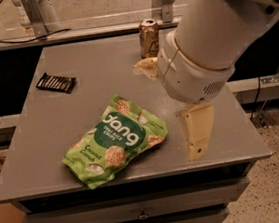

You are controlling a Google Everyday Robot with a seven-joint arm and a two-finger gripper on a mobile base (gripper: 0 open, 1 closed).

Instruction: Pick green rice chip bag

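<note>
I work from a single camera view. It sits high above the near edge of the worktop (99, 63) and tilts down and forward toward the far edge. It is close enough that the top fills most of the frame, with drawer fronts (141, 214) below the near edge. The arm (220, 29) enters at upper right, close to the lens. Its gripper (171, 105) hangs over the worktop's right side, fingers spread.
</note>
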